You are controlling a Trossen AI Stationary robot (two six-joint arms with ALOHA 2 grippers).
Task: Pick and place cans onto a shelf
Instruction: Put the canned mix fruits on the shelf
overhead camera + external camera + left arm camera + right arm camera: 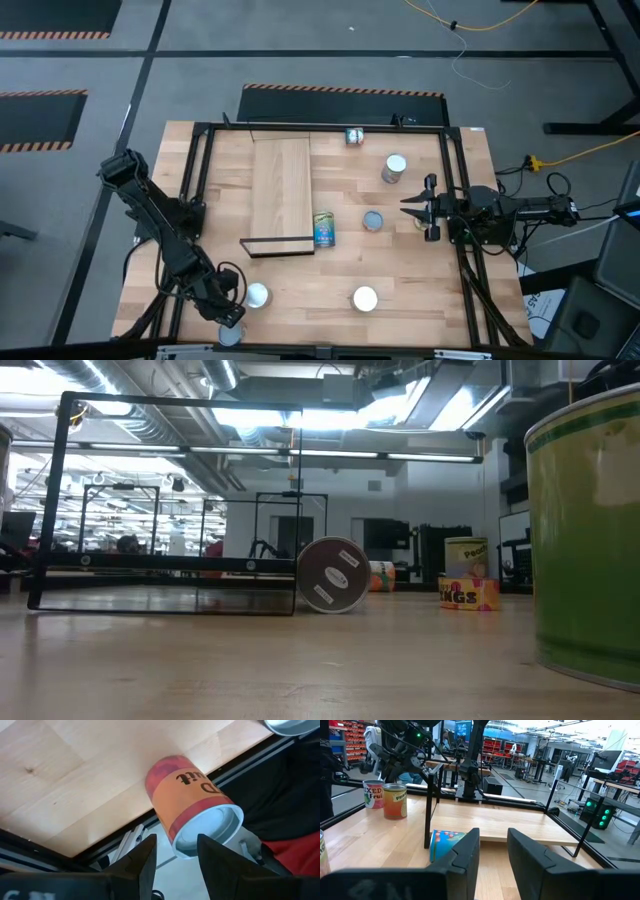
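Observation:
The light-wood shelf (282,185) lies mid-table, its dark edge (278,243) toward the near side. A blue-and-yellow can (324,230) lies on its side beside that edge. Other cans stand at the far side (354,136), right of the shelf (394,168) (373,220) and near the front (365,298). My left gripper (234,306) is open at the near left corner, over an orange-red, white-topped can (192,815), its fingers close to the can's top; I see no touch. My right gripper (412,209) is open and empty at the right, pointing at the shelf.
A black frame (200,180) rings the tabletop. A grey-topped can (230,335) stands by the near left corner. In the low view a green can (590,530) stands close at the right, and a can on its side (333,574) shows its end.

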